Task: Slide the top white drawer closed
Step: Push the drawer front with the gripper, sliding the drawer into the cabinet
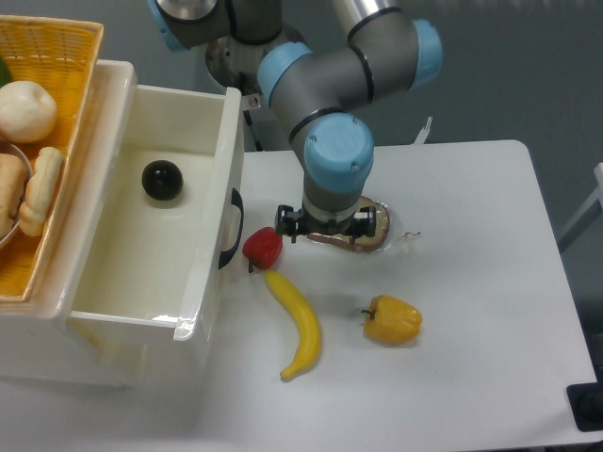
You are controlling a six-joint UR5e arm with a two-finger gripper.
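The top white drawer (113, 282) stands pulled out to the right, open, with a black ball (162, 180) inside. Its black arched handle (231, 229) is on the front panel facing the table. My gripper (332, 229) points straight down to the right of the handle, about a hand's width from it. It hangs over a brown flat object (369, 234). The fingers show below the wrist, and they are wide open.
A red pepper (263, 247) lies right by the drawer front, just below the handle. A banana (297, 325) and a yellow pepper (393, 318) lie on the white table (471, 235). A yellow wicker basket (42, 141) with food sits on the cabinet at left.
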